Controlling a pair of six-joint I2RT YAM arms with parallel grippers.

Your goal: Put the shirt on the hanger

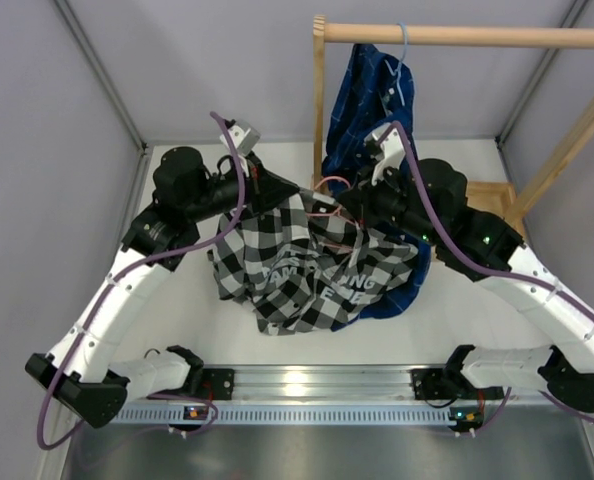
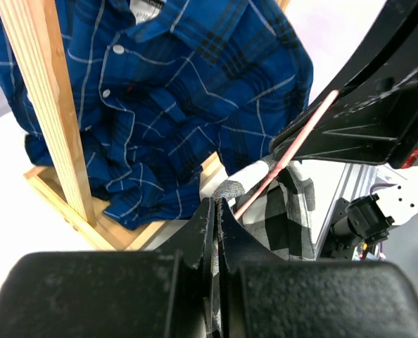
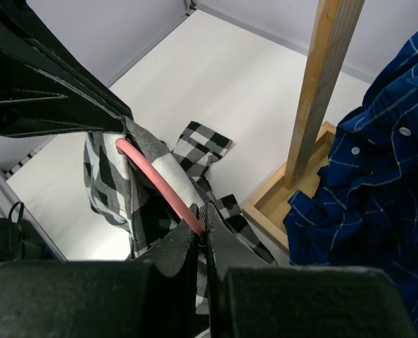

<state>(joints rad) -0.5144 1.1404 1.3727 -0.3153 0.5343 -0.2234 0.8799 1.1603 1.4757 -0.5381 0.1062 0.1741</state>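
left pincer [image 2: 216, 208]: jaws pressed together, a fold of the shirt [image 2: 288, 211] pinched at the tips.
right pincer [image 3: 203, 222]: jaws closed tight on the hanger [image 3: 153, 179], and the wire comes straight out of the tips.
pincers: tip to tip, near each other, both lifted off the tabletop [image 1: 177, 330].
hanger: the wire arcs from the right pincer across to the left pincer's tips and goes under the cloth edge there. Only part of the rest is hidden by cloth.
shirt: the top edge is held up between the two pincers. The body drapes down toward the near edge, bunched and creased, with its lower part on the tabletop.
tabletop: white, flat, matt. A metal rail [image 1: 307, 382] runs along the near edge and plain grey walls [image 1: 37, 120] stand at the sides.
rack [image 1: 457, 36]: pale wood, far right, with a round rod on square posts and its base frame on the tabletop.
blue shirt [image 1: 362, 90]: dark plaid with thin pale lines and white buttons. It hangs from the rod on a light blue hanger [image 1: 402, 50], just behind the right pincer.
textures: the shirt is soft cloth in a large black-and-white check. The hanger is thin, smooth pink wire.
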